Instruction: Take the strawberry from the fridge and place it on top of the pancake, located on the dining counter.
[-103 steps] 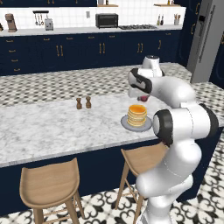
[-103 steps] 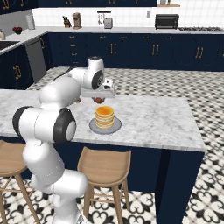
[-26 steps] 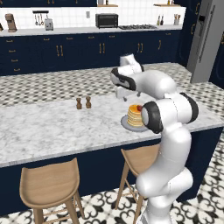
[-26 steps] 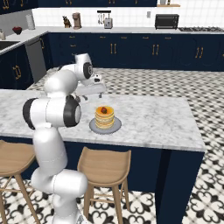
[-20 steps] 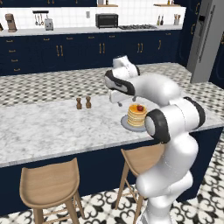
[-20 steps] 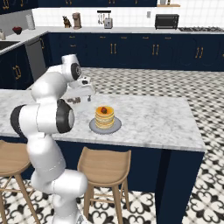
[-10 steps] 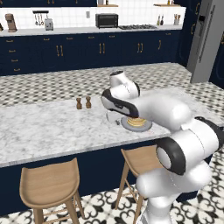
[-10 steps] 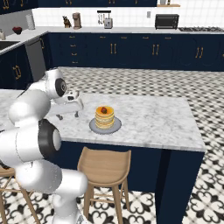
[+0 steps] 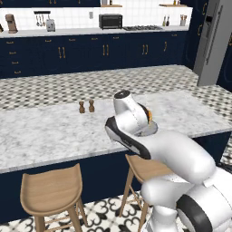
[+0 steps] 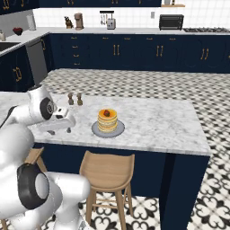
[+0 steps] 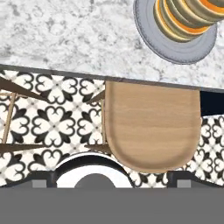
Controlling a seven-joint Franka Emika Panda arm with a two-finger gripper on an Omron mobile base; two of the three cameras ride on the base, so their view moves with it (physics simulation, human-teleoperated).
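**Strawberry seated on pancake stack**

Strawberry (image 10: 106, 112) sits atop the pancake (image 10: 107, 120) on the counter (image 10: 152, 121) — placement looks complete. Judged light, soft, easily bruised; best taken gently across its widest part. End effector (image 10: 59, 130) stands beside the plate, jaws apart — empty.

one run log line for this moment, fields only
stage: post-place | strawberry: on pancake | plate: on dining counter | gripper: open, empty, beside plate
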